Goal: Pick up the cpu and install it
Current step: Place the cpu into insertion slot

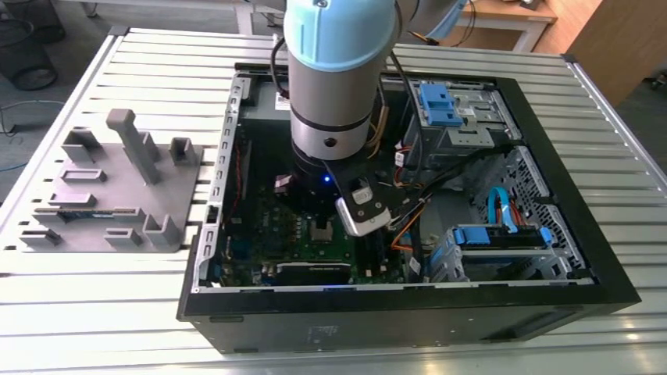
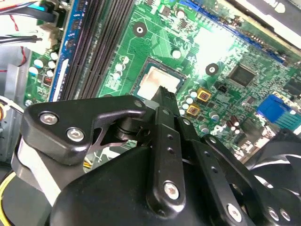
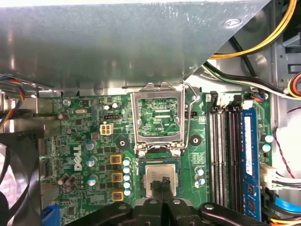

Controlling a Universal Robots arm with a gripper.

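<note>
My end effector (image 3: 164, 182) is clenched: I see its two fingers pressed together with nothing between them. Their tips stand over the cpu (image 3: 157, 172), which lies flat in its socket on the green motherboard (image 3: 80, 136); whether they touch it, I cannot tell. Just beyond, the metal socket frame (image 3: 157, 90) stands tilted up. The black computer case (image 1: 417, 324) lies on a slatted metal surface (image 1: 94, 305), beside a grey fixture (image 1: 115, 187), with wooden furniture (image 1: 599, 39) farther back. The arm (image 1: 339, 78) reaches straight down into the case.
</note>
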